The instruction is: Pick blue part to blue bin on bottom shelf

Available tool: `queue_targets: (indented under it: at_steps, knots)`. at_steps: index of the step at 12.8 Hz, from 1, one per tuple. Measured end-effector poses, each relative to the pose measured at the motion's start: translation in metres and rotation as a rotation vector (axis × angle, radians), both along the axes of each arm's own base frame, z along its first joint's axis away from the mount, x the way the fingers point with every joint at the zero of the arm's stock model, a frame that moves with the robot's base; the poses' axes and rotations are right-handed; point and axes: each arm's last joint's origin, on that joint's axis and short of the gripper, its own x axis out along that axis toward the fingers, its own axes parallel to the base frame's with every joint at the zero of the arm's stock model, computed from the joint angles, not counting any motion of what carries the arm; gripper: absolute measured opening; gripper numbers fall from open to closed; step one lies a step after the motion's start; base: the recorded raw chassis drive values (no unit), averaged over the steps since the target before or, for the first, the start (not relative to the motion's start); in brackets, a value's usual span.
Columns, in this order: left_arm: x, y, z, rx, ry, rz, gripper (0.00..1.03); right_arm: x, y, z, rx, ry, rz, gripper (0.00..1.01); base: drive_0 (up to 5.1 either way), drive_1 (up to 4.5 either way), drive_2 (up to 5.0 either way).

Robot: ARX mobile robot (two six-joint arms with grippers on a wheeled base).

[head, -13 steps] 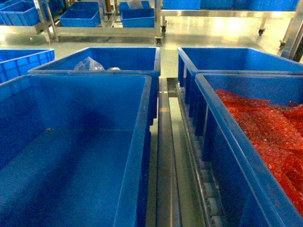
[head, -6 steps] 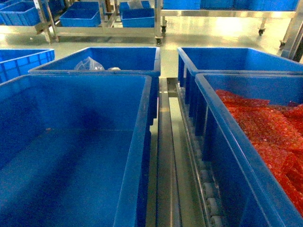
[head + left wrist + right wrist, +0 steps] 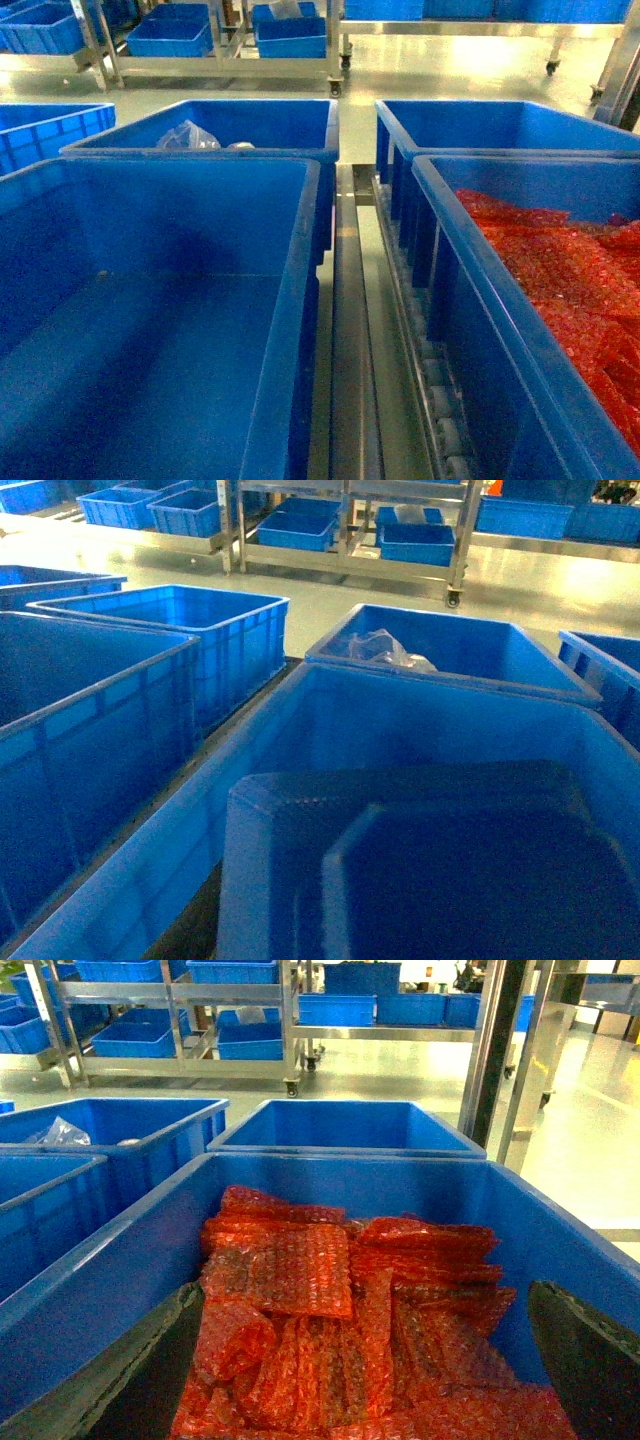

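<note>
The blue part [image 3: 430,870], a dark blue block, fills the lower part of the left wrist view close to the camera. It hangs above the near wall of an empty blue bin [image 3: 420,715]. My left gripper is shut on it, and the block hides the fingers. The head view shows this blue bin [image 3: 290,300] at left with nothing inside and no gripper. Steel rails and white rollers of the bottom shelf [image 3: 355,350] run between the bins. My right gripper [image 3: 365,1300] is open above red bubble wrap [image 3: 330,1320], its dark fingers [image 3: 150,1360] far apart.
The bin of red bubble wrap [image 3: 470,330] stands right of the rail. Behind are a bin with a clear plastic bag [image 3: 187,135] and another blue bin [image 3: 500,125]. Steel racks with more blue crates [image 3: 170,38] stand across the floor.
</note>
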Motion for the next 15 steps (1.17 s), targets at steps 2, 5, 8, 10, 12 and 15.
queue_targets:
  at_steps: [2, 5, 8, 10, 12, 15]
  knots:
    - [0.0, 0.0, 0.0, 0.0, 0.0, 0.0, 0.43, 0.0, 0.0, 0.0, 0.0, 0.0, 0.0, 0.98, 0.0, 0.0, 0.0]
    - [0.0, 0.0, 0.0, 0.0, 0.0, 0.0, 0.43, 0.0, 0.0, 0.0, 0.0, 0.0, 0.0, 0.98, 0.0, 0.0, 0.0]
    - [0.0, 0.0, 0.0, 0.0, 0.0, 0.0, 0.43, 0.0, 0.0, 0.0, 0.0, 0.0, 0.0, 0.98, 0.0, 0.0, 0.0]
    - [0.0, 0.0, 0.0, 0.0, 0.0, 0.0, 0.43, 0.0, 0.0, 0.0, 0.0, 0.0, 0.0, 0.98, 0.0, 0.0, 0.0]
    - [0.0, 0.0, 0.0, 0.0, 0.0, 0.0, 0.43, 0.0, 0.0, 0.0, 0.0, 0.0, 0.0, 0.98, 0.0, 0.0, 0.0]
    - [0.0, 0.0, 0.0, 0.0, 0.0, 0.0, 0.43, 0.0, 0.0, 0.0, 0.0, 0.0, 0.0, 0.98, 0.0, 0.0, 0.0]
